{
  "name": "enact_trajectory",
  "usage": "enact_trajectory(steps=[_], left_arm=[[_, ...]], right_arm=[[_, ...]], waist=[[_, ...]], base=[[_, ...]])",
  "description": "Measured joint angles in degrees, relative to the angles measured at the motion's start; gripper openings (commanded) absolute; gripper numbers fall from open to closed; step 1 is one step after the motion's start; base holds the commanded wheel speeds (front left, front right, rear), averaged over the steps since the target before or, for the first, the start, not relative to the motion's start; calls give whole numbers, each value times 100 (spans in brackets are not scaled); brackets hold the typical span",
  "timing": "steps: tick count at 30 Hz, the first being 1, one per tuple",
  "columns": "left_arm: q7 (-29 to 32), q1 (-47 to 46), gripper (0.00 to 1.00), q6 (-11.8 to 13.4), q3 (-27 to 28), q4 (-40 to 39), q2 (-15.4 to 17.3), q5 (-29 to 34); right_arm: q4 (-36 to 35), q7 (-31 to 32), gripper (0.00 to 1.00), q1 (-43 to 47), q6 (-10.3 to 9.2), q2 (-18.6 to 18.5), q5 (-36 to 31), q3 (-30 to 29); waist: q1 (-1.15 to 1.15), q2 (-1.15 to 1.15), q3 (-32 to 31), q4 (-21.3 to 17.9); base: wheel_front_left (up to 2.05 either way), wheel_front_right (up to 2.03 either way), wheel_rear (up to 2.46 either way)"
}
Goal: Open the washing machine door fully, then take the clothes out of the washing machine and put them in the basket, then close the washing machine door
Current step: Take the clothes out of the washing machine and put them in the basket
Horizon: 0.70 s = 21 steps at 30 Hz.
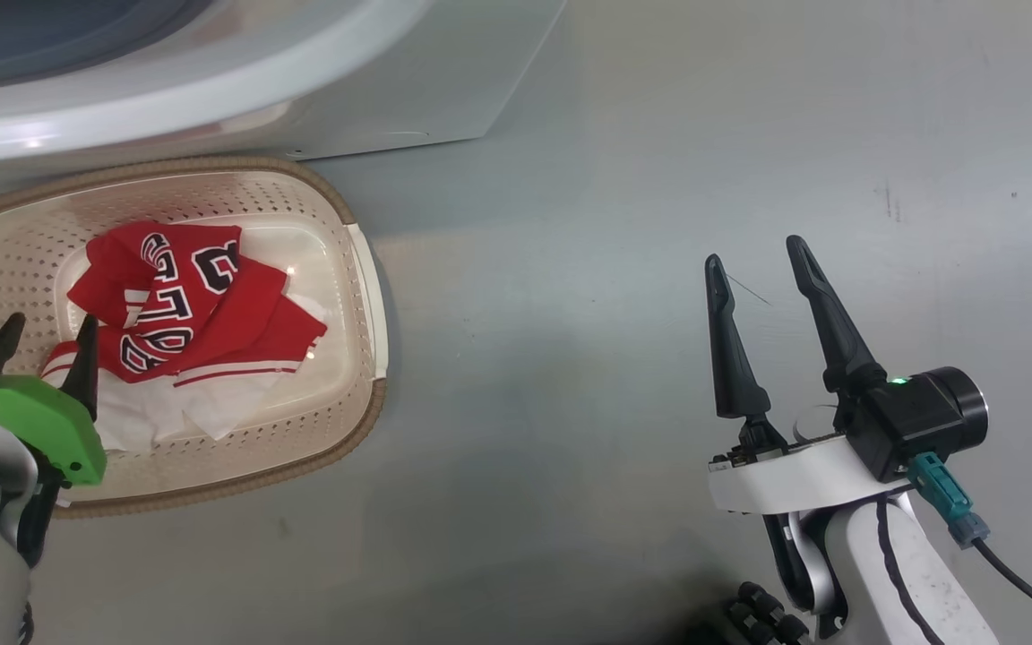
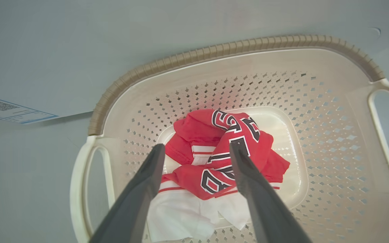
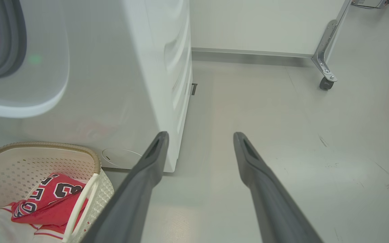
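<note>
The basket (image 1: 301,439) was set on the grey floor (image 1: 623,179), and everything else was placed in relation to it. The clothes (image 1: 247,336) were heaped in the bottom of the basket. A red jersey (image 1: 171,296) with black-and-white lettering was crumpled on top, and white fabric (image 1: 184,408) was spread beneath it, toward the basket rim nearest the robot.

The washing machine (image 1: 426,90) was stood directly behind the basket, its white front just beside the basket's brown far rim. In the right wrist view the machine's round opening was seen above and behind the basket, ringed by a grey seal (image 3: 15,40), and a patch of red was glimpsed inside it.

The left hand (image 2: 196,145) was held over the basket, at its left side, and was pointed down at the heap. Its two dark fingers were spread apart and nothing was pinched between them; whether the tips were touching the cloth could not be told. The right hand (image 1: 753,252) was held well to the right of the basket, over bare floor, its fingers likewise spread wide with nothing between them.

A blue-and-white label (image 2: 2,109) was seen on the pale face beyond the basket's rim. A metal leg with a castor (image 3: 324,81) was stood far from the basket, to its right and further back.
</note>
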Motion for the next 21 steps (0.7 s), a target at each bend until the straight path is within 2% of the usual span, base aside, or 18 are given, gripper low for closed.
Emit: enact_trajectory(steps=[11, 21], left_arm=[[-330, -44, 100, -7, -222, 294, -125, 71], [-431, 85, 100, -23, -398, 132, -447, 77]], right_arm=[[260, 0, 100, -131, 0, 1, 11, -16], [544, 0, 100, -131, 0, -2, 66, -130]], waist=[[0, 0, -432, 145], [0, 0, -1105, 365]], base=[[0, 0, 0], [0, 0, 0]])
